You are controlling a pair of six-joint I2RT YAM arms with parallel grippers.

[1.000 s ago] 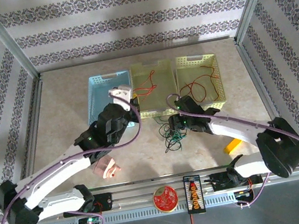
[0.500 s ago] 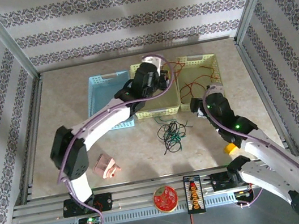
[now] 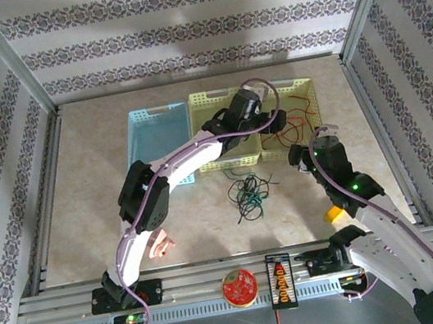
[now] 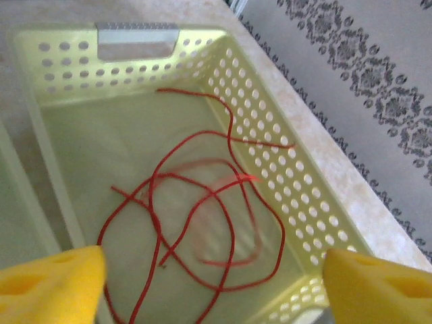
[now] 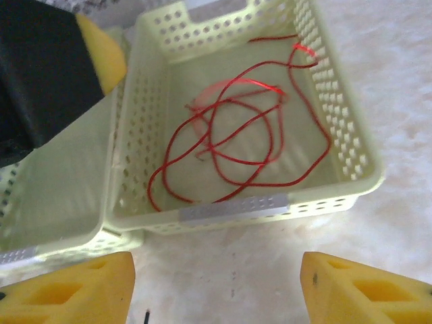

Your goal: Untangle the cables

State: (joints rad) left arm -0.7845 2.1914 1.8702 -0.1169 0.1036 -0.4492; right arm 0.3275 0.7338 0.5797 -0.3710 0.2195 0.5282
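The left hand [image 4: 212,283] hangs open and empty over the yellow basket [image 4: 266,128] of red cables [image 4: 223,192], and the right hand [image 5: 216,293], also open and empty, is just beside it.

Quick count from the overhead shot: three baskets up top, meaning one blue basket [image 3: 146,140] plus two yellow-green, the middle basket [image 3: 237,158] and the right basket [image 3: 295,82]. Two arms: left arm [image 3: 144,199], right arm [image 3: 374,210]. One green-and-black tangle [image 3: 247,194] at center, and the red cables [image 4: 202,202] can't be counted strand by strand. Along the bottom: one round red tin [image 3: 238,288], one connector strip [image 3: 280,281], one pinkish lump [image 3: 157,244], one yellow block [image 3: 336,213].
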